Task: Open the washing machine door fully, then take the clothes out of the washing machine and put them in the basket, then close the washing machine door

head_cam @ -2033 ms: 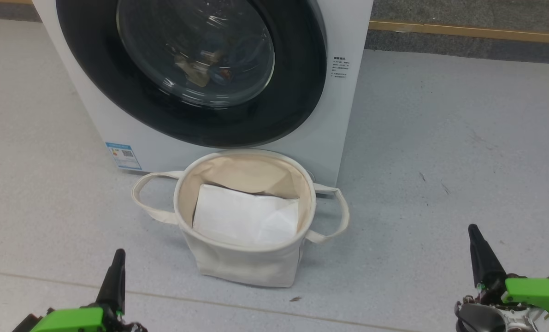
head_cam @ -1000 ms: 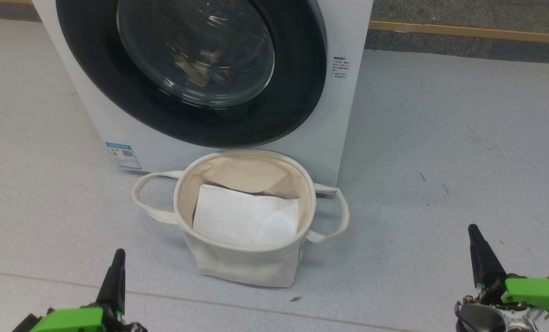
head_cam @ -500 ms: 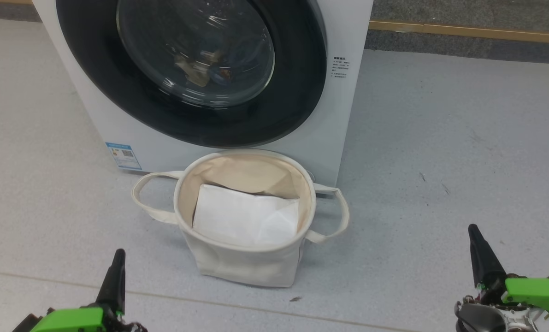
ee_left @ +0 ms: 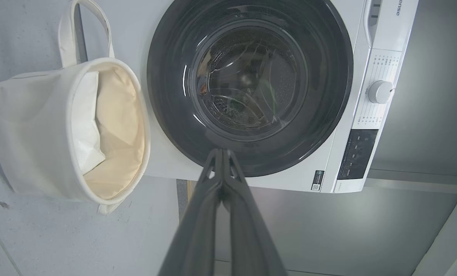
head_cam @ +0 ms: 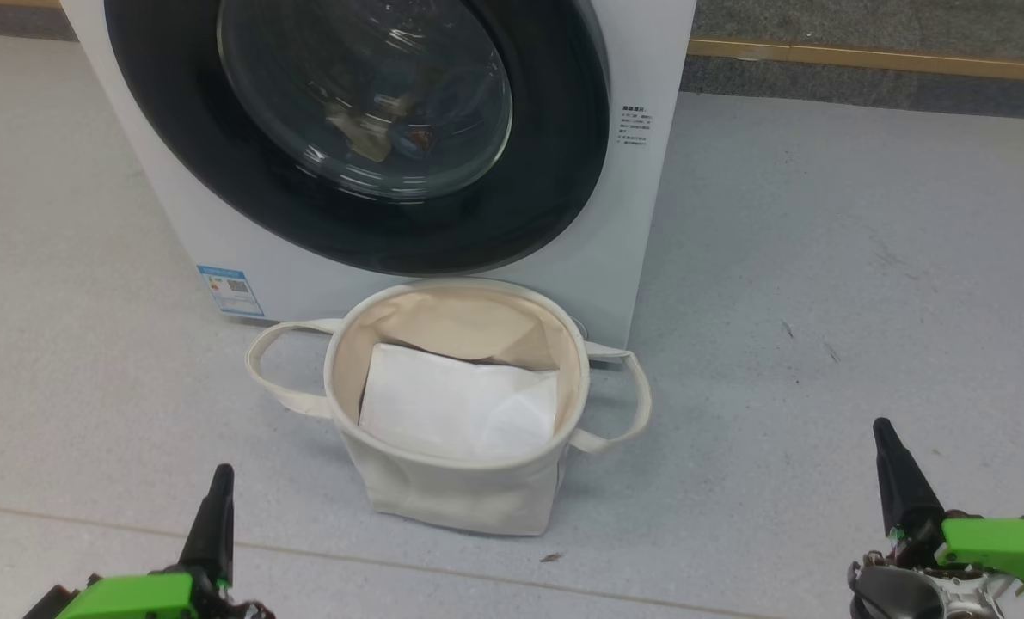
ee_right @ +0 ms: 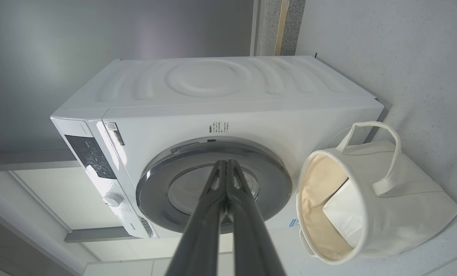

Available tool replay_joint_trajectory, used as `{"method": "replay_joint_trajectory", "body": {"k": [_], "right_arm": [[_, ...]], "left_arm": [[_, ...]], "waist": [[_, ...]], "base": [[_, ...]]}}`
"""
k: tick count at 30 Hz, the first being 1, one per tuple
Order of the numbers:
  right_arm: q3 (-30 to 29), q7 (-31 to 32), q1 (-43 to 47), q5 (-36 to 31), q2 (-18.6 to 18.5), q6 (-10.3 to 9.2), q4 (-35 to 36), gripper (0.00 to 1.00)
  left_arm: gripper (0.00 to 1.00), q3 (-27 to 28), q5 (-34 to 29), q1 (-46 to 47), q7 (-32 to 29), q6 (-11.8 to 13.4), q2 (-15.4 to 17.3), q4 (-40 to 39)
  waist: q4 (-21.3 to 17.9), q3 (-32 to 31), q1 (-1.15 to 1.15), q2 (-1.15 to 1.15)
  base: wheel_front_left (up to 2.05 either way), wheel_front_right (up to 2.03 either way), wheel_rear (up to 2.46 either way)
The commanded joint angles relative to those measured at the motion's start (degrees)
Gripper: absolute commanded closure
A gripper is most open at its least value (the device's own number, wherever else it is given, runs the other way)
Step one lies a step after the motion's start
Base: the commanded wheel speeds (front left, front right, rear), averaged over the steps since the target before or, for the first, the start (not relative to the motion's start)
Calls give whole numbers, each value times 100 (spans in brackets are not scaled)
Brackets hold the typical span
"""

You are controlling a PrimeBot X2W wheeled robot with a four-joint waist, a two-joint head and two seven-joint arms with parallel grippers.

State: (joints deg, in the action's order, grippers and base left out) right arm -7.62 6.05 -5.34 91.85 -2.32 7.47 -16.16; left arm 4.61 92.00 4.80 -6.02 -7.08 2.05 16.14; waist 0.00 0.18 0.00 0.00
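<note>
door-opening step pending: round glossy black-ringed glass door [head_cam: 365, 112] of white washing machine [head_cam: 640, 223] shut, behind cream canvas basket [head_cam: 460, 499]; left gripper [head_cam: 215, 507] and right gripper [head_cam: 894, 468], both pressed together, should next hook its rim.

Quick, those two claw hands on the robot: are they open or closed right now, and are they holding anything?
Left gripper: closed, holding nothing.
Right gripper: closed, holding nothing.
</note>
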Motion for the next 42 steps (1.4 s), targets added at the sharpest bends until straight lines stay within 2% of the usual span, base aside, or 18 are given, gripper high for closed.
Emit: {"method": "replay_joint_trajectory", "body": {"k": [1,22,23,27,34,37,42], "right_arm": [[113,42,-84,34,-55,2,213,100],[113,42,-84,34,-55,2,213,100],[1,-3,0,0,1,1,-36,0],[16,-13,101,-3,18,1,-374,0],[77,-130,33,-48,14,1,-315,0],[104,-181,15,-71,13,1,-290,0],[136,-264,-31,-185,10,1,-237,0]], "left_arm": [[100,189,19,138,-45,-41,83,-212],[100,189,19,138,-45,-41,83,-212],[0,-2,0,-2,4,2,-3,36],[0,-20,-2,-143,12,3,-25,357],[0,7,-75,-90,129,1,-19,308],[0,29,-142,-81,179,0,-16,276],[0,86,-295,-54,263,-2,-12,204]], "waist": [[0,0,0,0],[0,0,0,0],[0,0,0,0],[0,3,0,0],[8,-8,13,0],[13,-2,2,0],[25,4,0,0]], "base": [[0,0,0],[0,0,0],[0,0,0],[0,0,0],[0,0,0],[0,0,0],[0,0,0]]}}
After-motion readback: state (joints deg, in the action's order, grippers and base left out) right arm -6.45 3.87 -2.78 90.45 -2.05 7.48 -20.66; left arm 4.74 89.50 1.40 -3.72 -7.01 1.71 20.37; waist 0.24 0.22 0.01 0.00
